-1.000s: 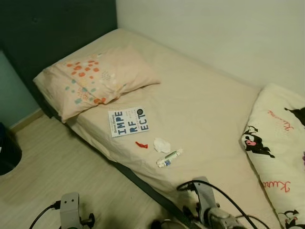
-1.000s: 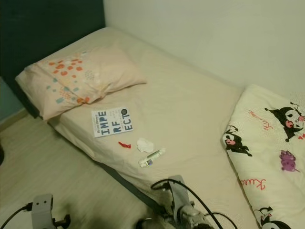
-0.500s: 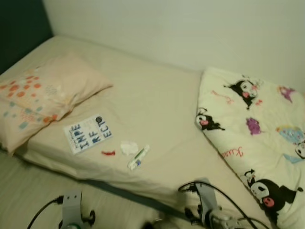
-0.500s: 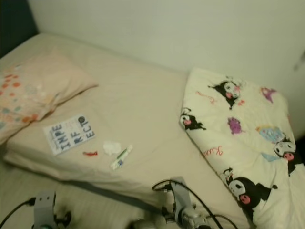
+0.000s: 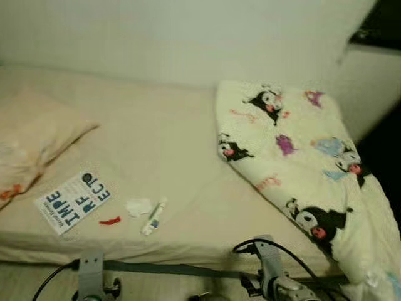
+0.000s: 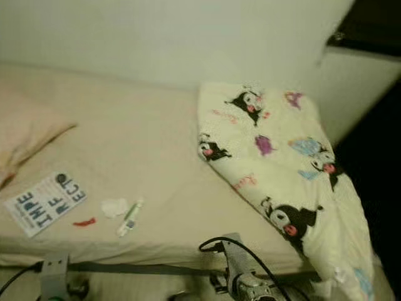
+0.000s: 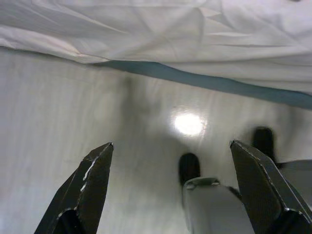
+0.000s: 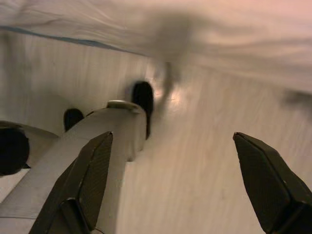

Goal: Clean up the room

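Observation:
On the beige bed (image 5: 169, 138), near its front edge, lie a white book (image 5: 74, 202) printed "IMPERFECT", a small red scrap (image 5: 109, 221), a crumpled white tissue (image 5: 138, 206) and a white tube (image 5: 153, 217). A pale pillow (image 5: 31, 141) rests at the left end. A cream cartoon-print blanket (image 5: 301, 163) is bunched at the right end. Both arms hang low beside the bed. My left gripper (image 7: 171, 144) is open over the pale floor, holding nothing. My right gripper (image 8: 173, 135) is likewise open over the floor.
A pale wall (image 5: 188, 37) runs behind the bed. A dark gap (image 5: 385, 138) opens at the far right beyond the blanket. Light wood floor (image 7: 73, 107) runs along the bed's dark base strip (image 7: 204, 80). My own dark feet (image 7: 189, 166) show below the grippers.
The camera has swung to the right: the pillow and book slid to the left of the picture and the blanket came to the middle. Both arms stay hanging, open.

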